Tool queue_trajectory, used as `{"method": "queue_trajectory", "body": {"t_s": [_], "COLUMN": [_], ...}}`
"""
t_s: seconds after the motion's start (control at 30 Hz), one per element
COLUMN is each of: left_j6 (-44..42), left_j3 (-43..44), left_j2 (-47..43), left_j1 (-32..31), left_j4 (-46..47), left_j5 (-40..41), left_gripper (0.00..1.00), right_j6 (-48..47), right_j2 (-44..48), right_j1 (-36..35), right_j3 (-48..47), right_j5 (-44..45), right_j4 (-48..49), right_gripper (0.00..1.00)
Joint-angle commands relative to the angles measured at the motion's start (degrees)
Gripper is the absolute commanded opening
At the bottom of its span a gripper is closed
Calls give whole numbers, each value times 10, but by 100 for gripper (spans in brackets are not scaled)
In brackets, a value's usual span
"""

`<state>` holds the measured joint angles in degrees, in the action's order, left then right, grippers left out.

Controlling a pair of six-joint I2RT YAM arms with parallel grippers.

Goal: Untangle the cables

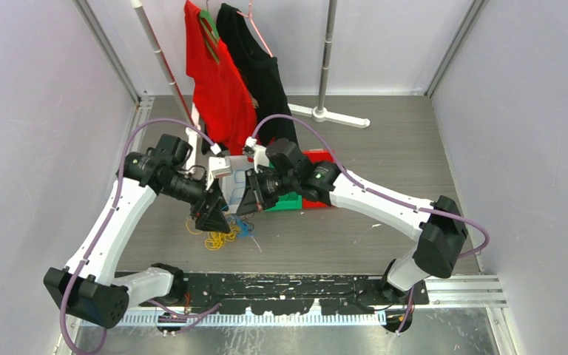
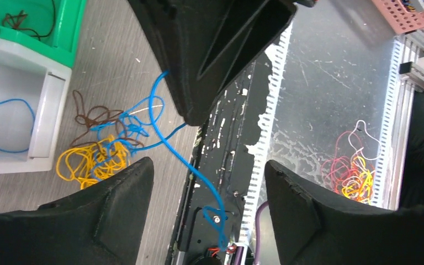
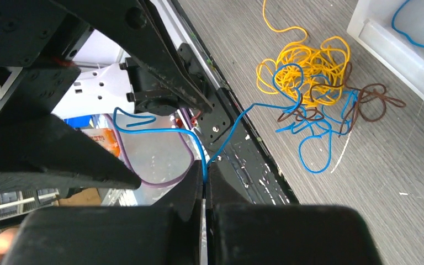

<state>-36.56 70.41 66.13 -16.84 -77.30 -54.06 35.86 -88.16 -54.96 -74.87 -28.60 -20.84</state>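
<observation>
**Now: right gripper pinching one blue cable, left gripper wide**

Right now my right gripper [image 3: 205, 175] is closed tight, with a blue cable [image 3: 242, 115] pinched between its fingertips. From the pinch, one stretch of this cable slopes down to the table [image 3: 392, 154] and runs into the tangle. The other stretch curls off behind my fingers in a loose loop.

My left gripper [image 2: 208, 165] stands wide apart and holds nothing. It sits just beside the right one, above the table. Seen from its wrist, the blue cable crosses the gap between its fingers, but I cannot tell whether it touches either of them.

The cables [image 3: 309, 72] lie bunched on the table below both grippers. A yellow knot makes up the bulk, with blue loops and brown strands woven through and spilling out beside it. Near the bunch sits a white bin [image 3: 397, 49] with a single blue strand inside. A green bin [image 2: 69, 33] stands right against it.
</observation>
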Motion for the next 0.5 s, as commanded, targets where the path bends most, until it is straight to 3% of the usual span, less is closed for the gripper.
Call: {"method": "queue_trajectory", "body": {"t_s": [0.0, 0.2, 0.27, 0.4, 0.47], "left_j6": [36, 84, 109, 127, 117], "left_j3": [1, -2, -4, 12, 14], "left_j2": [-12, -14, -20, -31, -35], "left_j1": [-2, -5, -5, -5, -5], "left_j4": [47, 96, 125, 135, 124], "left_j5": [20, 54, 69, 87, 81], "left_gripper": [66, 15, 5, 1, 15], "right_j6": [-27, -14, -1, 3, 11], "right_j2": [11, 19, 24, 35, 45], "right_j1": [0, 0, -1, -2, -2], "right_j3": [-26, -8, 3, 18, 30], "right_j5": [-11, -17, -12, 20, 31], "right_j4": [-40, -22, 10, 60, 91], "right_gripper": [1, 1, 1, 1, 1]}}
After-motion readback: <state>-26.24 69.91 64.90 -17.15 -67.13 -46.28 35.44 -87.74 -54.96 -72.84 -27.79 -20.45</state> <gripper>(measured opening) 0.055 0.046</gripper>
